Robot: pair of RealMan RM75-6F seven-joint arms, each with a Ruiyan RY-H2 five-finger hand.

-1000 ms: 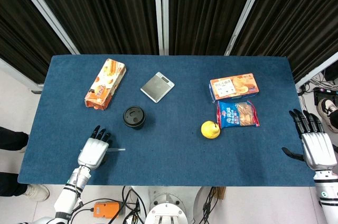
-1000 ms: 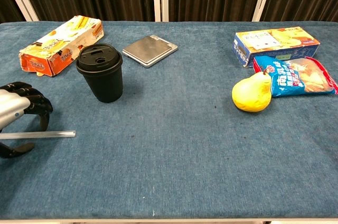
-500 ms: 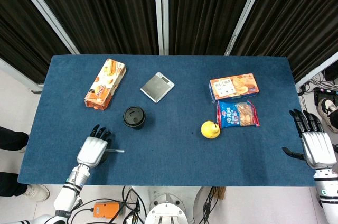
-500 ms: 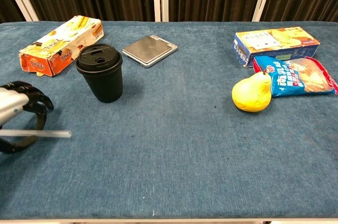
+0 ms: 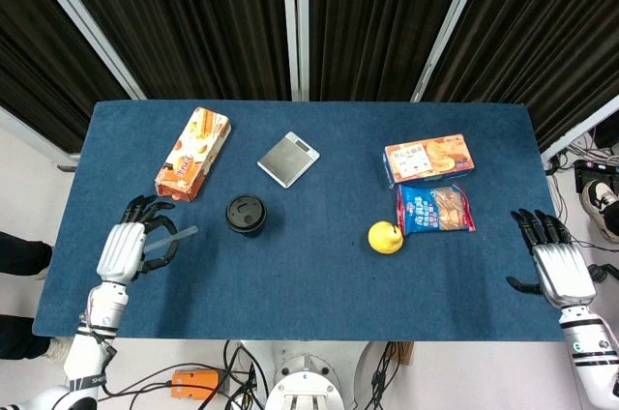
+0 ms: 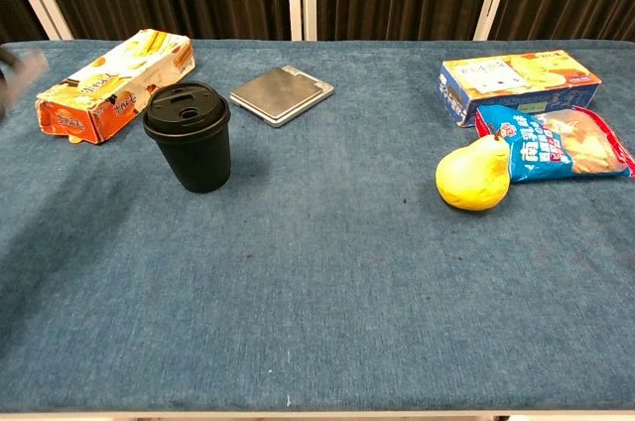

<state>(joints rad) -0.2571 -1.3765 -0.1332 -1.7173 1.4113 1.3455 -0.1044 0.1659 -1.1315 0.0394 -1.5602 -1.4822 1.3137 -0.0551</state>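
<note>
The left hand point(image 5: 124, 250) pinches a clear straw point(image 5: 172, 239) — turn it upright, aim for the cup point(image 5: 246, 214) lid; right hand point(image 5: 558, 270) lies open, empty.

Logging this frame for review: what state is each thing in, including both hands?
left hand: holds the clear straw, off the table
right hand: holds nothing, fingers apart
black cup: upright, lid on
long orange box: lying flat
pear: lying, touching the blue snack bag
</note>
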